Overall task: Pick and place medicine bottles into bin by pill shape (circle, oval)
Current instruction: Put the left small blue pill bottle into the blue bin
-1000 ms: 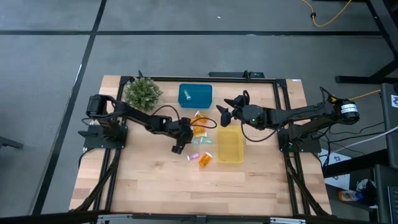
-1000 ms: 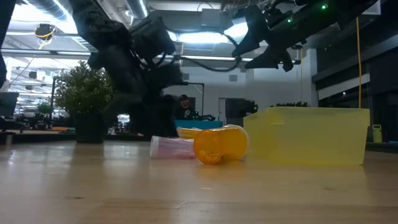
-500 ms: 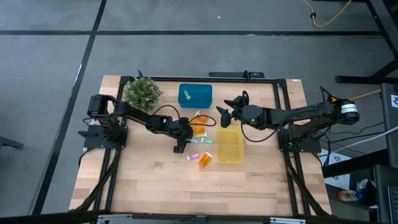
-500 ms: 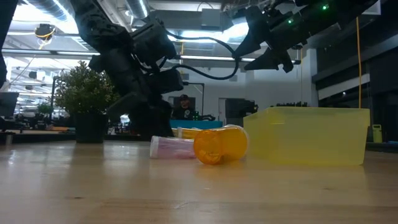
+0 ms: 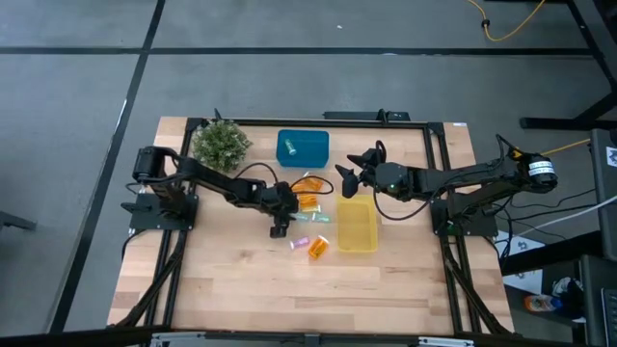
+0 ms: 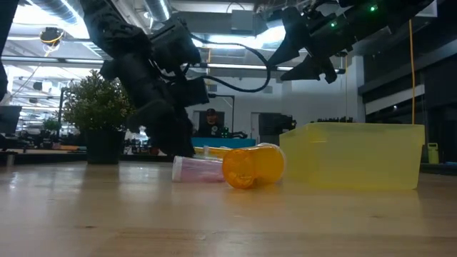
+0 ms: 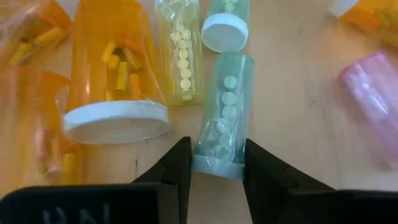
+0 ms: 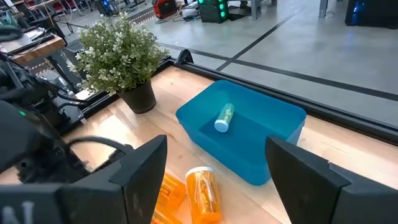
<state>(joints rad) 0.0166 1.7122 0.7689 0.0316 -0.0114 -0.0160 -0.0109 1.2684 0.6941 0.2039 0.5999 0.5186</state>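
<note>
1. My left gripper (image 7: 214, 163) has stayed low over the past second, its fingers now narrowly parted around the pale teal translucent bottle of round pills (image 7: 222, 115) lying on the wooden table (image 5: 231, 280).
2. The fingers have closed on the bottle.
3. My right gripper (image 5: 352, 172) waits wide open, holding nothing, above the yellow bin (image 5: 356, 228).

A potted plant (image 5: 221, 143) stands at the far left corner of the wooden desk (image 5: 231, 284). A black cable (image 5: 253, 171) trails nearby. An orange cord (image 5: 511, 27) lies on the grey floor (image 5: 77, 96) beyond.
</note>
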